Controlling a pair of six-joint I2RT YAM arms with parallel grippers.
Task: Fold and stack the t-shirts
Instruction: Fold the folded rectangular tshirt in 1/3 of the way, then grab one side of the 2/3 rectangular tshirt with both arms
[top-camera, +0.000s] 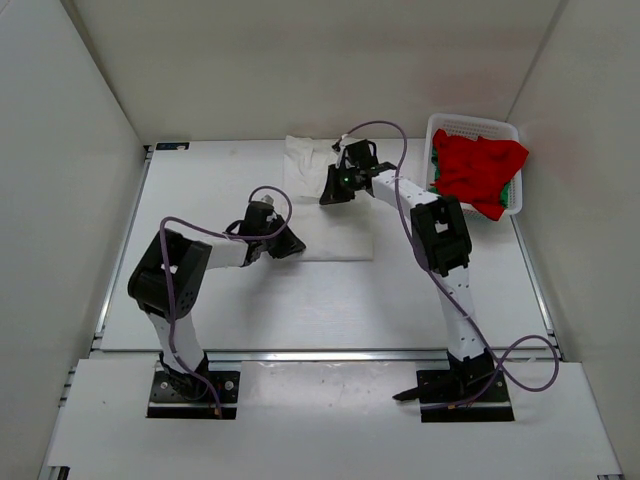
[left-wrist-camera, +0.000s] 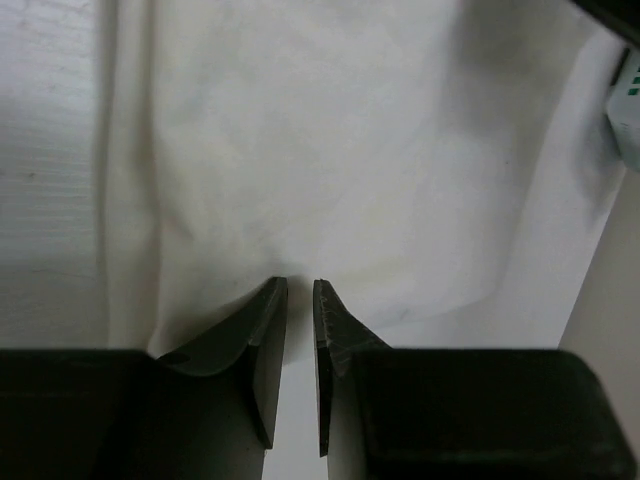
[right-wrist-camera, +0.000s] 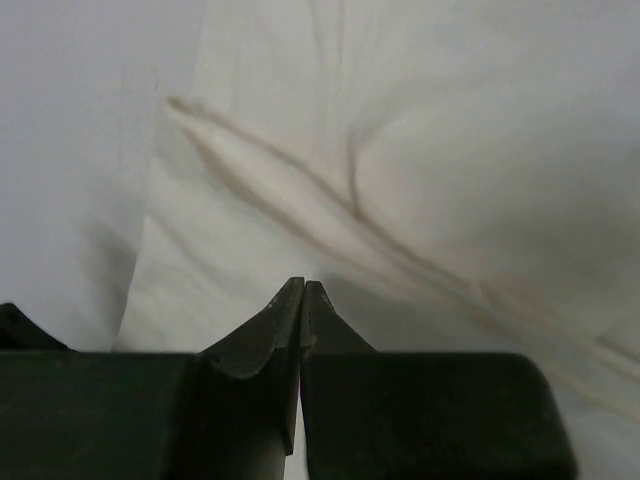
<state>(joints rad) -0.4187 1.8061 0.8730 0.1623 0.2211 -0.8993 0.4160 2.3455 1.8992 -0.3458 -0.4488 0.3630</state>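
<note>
T-shirts lie in two places on the table (top-camera: 300, 310): one is spread on it and two are heaped in a basket. Largest of the three as it lies is the off-white t-shirt (top-camera: 340, 232), roughly flat in the middle of the table between the two arms, with creases running across it in the right wrist view. At the far right stands the white perforated basket (top-camera: 475, 124), where the red t-shirt (top-camera: 478, 165) is bunched and spills over the rim, with only a sliver of the green t-shirt (top-camera: 511, 192) showing under it. The right gripper (right-wrist-camera: 303, 285) sits over the far part of the off-white shirt with its fingers pressed fully together; whether any cloth is pinched between them I cannot tell. The left gripper (left-wrist-camera: 300, 288) is at the shirt's near left edge, its fingers a narrow slit apart, with nothing I can make out held between them. My worry is that the closed right fingers, if they drag across the cloth, will rumple it rather than lift a clean edge, so the fold comes out skewed. That narrow left gap may also slide over the hem and miss it. Later, the red shirt hanging over the rim could snag and tug the basket along
</note>
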